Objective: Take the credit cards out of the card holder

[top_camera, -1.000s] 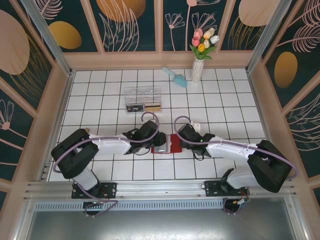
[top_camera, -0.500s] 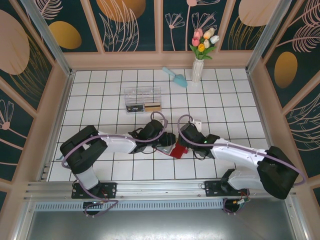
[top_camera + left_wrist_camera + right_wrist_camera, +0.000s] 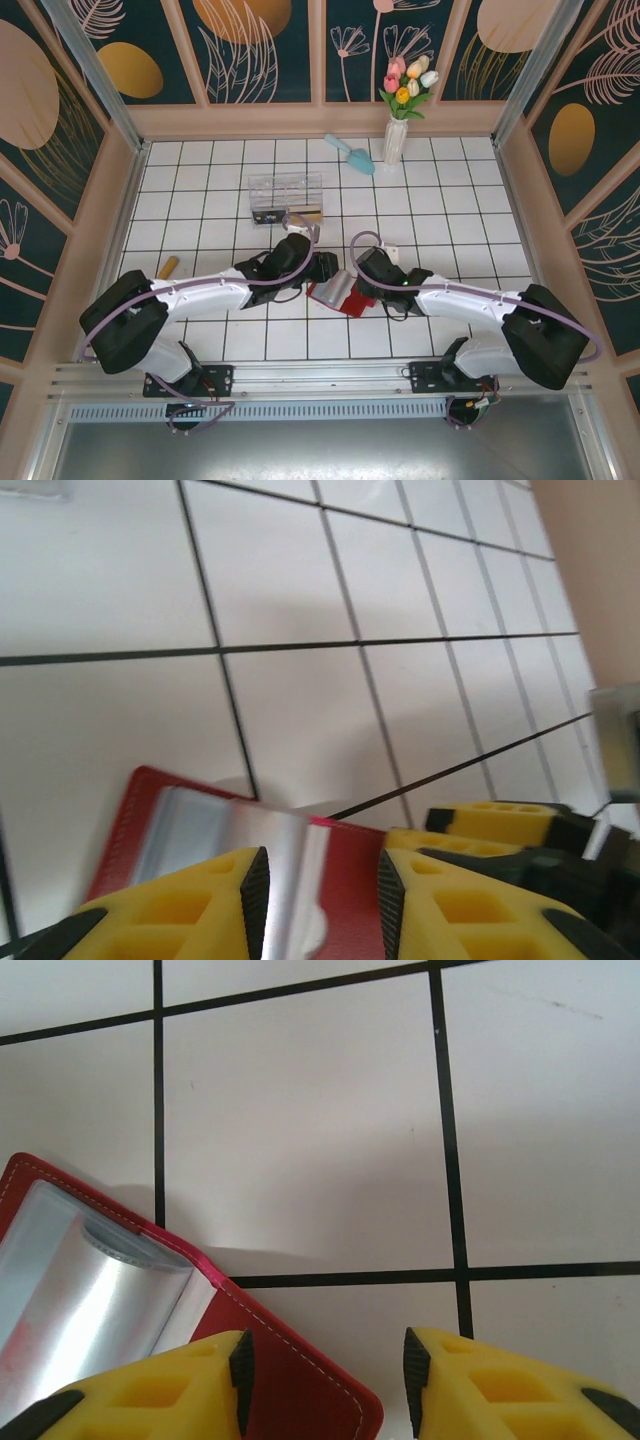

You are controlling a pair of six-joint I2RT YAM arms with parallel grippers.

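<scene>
The red card holder (image 3: pixel 340 293) lies tilted on the white tiles between both grippers. My left gripper (image 3: pixel 325 272) hovers at its far-left side. In the left wrist view its jaws (image 3: pixel 322 900) stand apart over the holder's red cover (image 3: pixel 355 880) and a silvery inner sheet (image 3: pixel 210 825); card or pocket, I cannot tell. My right gripper (image 3: pixel 357 285) is open too (image 3: pixel 325 1370), with the holder's red stitched corner (image 3: pixel 270 1360) between the jaws, against the left pad and clear of the right one. A gold-tan credit card (image 3: pixel 305 212) and a dark one (image 3: pixel 268 216) lie in the clear box.
The clear plastic box (image 3: pixel 285 188) stands behind the grippers. A white vase of tulips (image 3: pixel 397 140) and a teal scoop (image 3: pixel 350 152) sit at the back. A small tan object (image 3: pixel 168 266) lies at the left. Pink walls ring the tiled floor.
The holder went from lying flat to tilted and shifted slightly right. My left elbow drew back to the left, uncovering the tan object. The right jaws have narrowed.
</scene>
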